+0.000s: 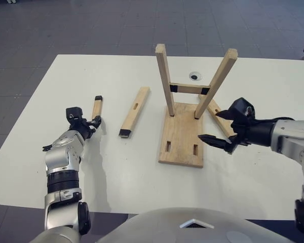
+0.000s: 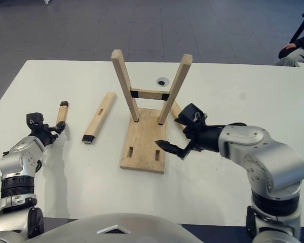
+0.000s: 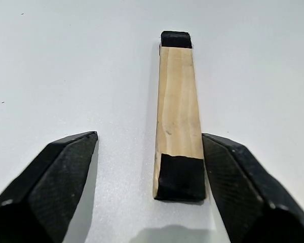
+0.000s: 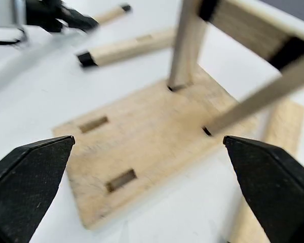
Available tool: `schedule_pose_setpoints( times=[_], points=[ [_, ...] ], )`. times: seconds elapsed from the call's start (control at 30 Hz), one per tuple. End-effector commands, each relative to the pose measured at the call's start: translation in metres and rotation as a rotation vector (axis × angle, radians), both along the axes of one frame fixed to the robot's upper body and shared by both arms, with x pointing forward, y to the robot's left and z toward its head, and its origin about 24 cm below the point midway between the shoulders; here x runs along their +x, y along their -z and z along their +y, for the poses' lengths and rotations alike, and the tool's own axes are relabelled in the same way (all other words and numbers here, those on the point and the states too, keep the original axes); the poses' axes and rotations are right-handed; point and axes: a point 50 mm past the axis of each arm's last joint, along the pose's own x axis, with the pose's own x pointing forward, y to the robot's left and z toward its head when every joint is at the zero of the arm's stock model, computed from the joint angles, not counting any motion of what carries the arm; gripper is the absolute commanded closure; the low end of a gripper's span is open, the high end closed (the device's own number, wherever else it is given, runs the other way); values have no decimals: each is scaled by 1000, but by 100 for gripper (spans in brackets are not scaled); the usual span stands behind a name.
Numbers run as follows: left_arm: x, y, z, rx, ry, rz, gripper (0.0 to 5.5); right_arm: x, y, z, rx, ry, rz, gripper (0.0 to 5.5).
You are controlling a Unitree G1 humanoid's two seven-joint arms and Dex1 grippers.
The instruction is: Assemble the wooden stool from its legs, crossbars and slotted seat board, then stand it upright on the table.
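Observation:
The slotted seat board [image 1: 181, 135] lies flat on the white table. Two legs [image 1: 165, 78] stand in its far slots, joined by a black-tipped crossbar [image 1: 190, 88]. Its two near slots [image 1: 168, 146] are empty. A loose leg [image 1: 134, 111] lies to the left of the board. Another loose leg [image 1: 216, 112] lies to the right, partly hidden by my right arm. My right gripper [image 1: 214, 143] hovers open by the board's right edge. A short crossbar [image 3: 178, 111] lies farther left, its near end between the open fingers of my left gripper [image 1: 93, 124].
A round cable hole [image 1: 194, 76] sits in the table [image 1: 116, 172] behind the standing legs. Bare tabletop spreads in front of the board and between the two arms. The table's left edge runs close to my left arm.

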Motion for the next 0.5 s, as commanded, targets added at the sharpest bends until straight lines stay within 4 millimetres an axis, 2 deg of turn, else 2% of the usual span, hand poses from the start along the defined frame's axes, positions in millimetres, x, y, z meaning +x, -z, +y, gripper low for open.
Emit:
schedule_pose_setpoints(
  times=[0.03,0.2,0.37,0.5],
  points=[
    [-20,32,-12,-90,3,130,236,21,15,-11,-103,130,-81,0],
    [-21,30,-14,-100,16,116,325,33,26,-3,-78,150,-116,0],
    [-18,25,-18,-113,26,86,408,37,15,5,-25,161,-173,0],
    [-17,25,-20,-126,21,70,416,41,8,3,-2,188,-198,0]
  ],
)
